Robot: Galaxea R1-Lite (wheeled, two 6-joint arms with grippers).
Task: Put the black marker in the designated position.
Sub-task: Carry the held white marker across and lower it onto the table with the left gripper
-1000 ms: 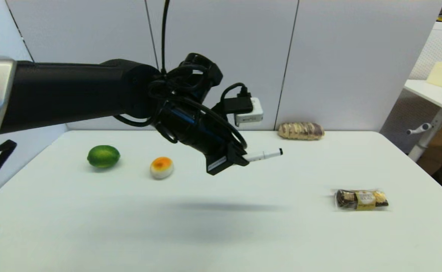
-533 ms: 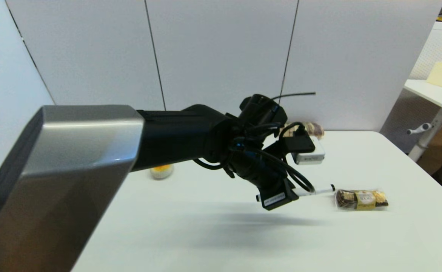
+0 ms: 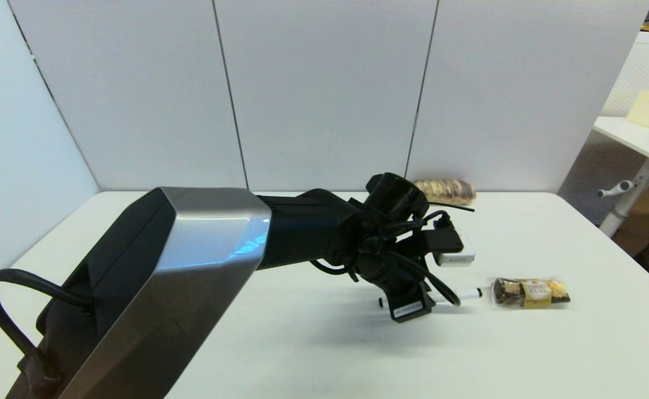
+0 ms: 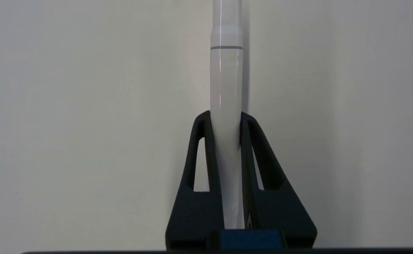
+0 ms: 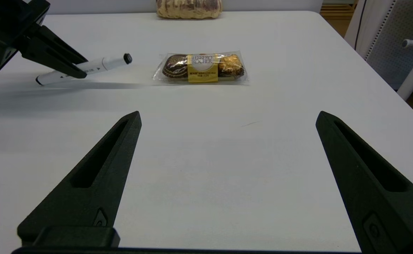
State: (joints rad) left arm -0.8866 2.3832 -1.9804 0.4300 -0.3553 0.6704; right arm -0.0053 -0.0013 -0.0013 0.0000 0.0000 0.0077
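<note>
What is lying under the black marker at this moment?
Only bare white table and the marker's shadow. The left gripper grips the black marker low over it; whether the lower tip touches the table cannot be seen.

Marker's sitting low, just left of the chocolates

You've got the slim white-barrelled black marker in the left gripper, just over the white table. The clear chocolate packet lies just right of its tip, with the long bread loaf behind, at the table's far edge.
</note>
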